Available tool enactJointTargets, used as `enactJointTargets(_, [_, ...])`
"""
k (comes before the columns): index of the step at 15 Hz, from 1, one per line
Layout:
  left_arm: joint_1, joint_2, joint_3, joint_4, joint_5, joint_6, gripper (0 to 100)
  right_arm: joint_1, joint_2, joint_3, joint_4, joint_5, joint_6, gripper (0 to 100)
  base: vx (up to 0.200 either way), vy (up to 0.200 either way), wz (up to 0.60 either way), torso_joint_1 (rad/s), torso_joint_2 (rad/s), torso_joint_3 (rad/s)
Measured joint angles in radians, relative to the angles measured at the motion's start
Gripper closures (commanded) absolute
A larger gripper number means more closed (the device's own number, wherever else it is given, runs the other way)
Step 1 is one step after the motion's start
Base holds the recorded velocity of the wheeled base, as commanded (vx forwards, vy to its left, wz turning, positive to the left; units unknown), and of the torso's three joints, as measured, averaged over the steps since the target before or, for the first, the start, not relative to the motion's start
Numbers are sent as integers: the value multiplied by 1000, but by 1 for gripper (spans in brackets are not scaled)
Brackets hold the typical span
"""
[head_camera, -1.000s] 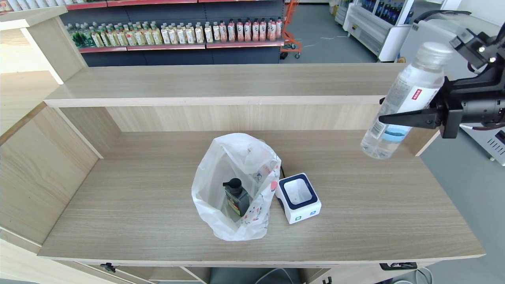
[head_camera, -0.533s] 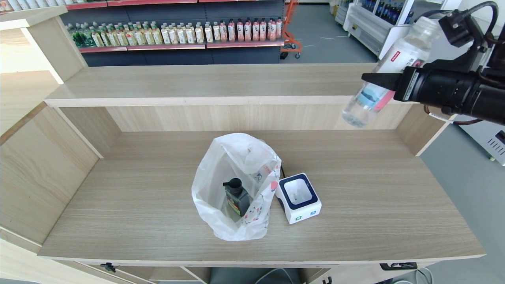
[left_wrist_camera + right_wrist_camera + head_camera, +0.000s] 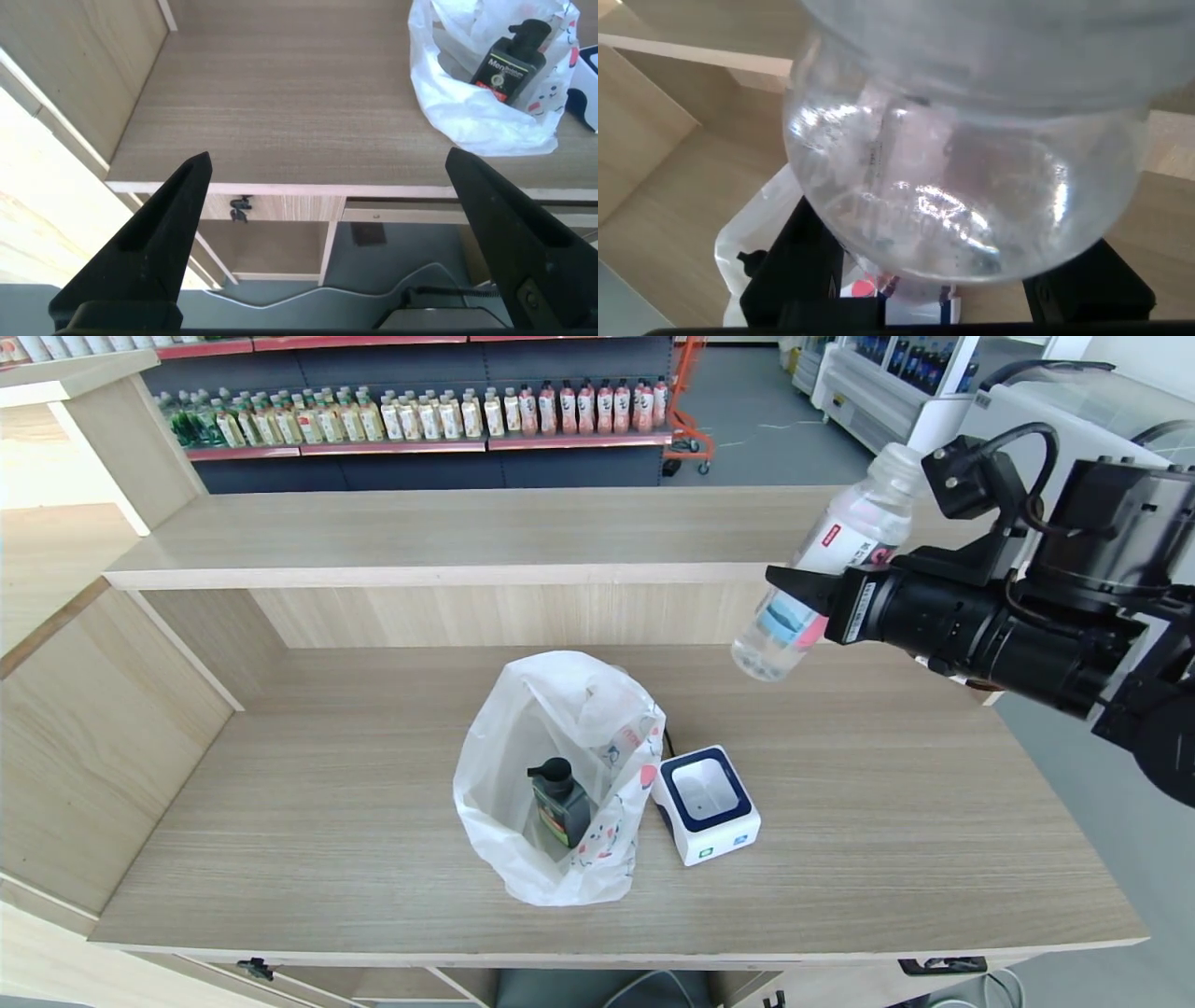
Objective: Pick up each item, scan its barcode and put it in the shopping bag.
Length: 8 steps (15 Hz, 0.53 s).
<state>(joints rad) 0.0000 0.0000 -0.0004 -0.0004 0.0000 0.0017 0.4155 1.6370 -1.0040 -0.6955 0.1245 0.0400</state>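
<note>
**Bottle** (image 3: 854, 527): clear, pinched at the label by the right gripper (image 3: 805, 597) and held in the air over the far right of the counter (image 3: 887, 821). The long axis is tilted, with the cap up and far-right and the base down and near-left.

**Scanner** (image 3: 707, 803): set on the counter with its window upward. It lies near and left of the bottle's base and well below it (the scan is judged to turn on this relation).

**Bag** (image 3: 523, 756): open, just left of the scanner, with a dark pump bottle (image 3: 560, 803) inside.

**Left gripper** (image 3: 327, 243): fingers spread, nothing held, placed off the near-left counter edge. The right arm is judged nearer the scanner.
</note>
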Motion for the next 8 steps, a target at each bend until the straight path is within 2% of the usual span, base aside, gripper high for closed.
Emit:
enactJointTargets(3, [0, 0, 0, 0, 0, 0, 0, 8, 23, 20, -12, 0, -1, 100, 0, 0, 0, 0, 0, 0])
enactJointTargets(8, [0, 0, 0, -1, 0, 0, 0, 22, 95, 7, -116, -2, -32, 100, 0, 200, 0, -3, 0, 5])
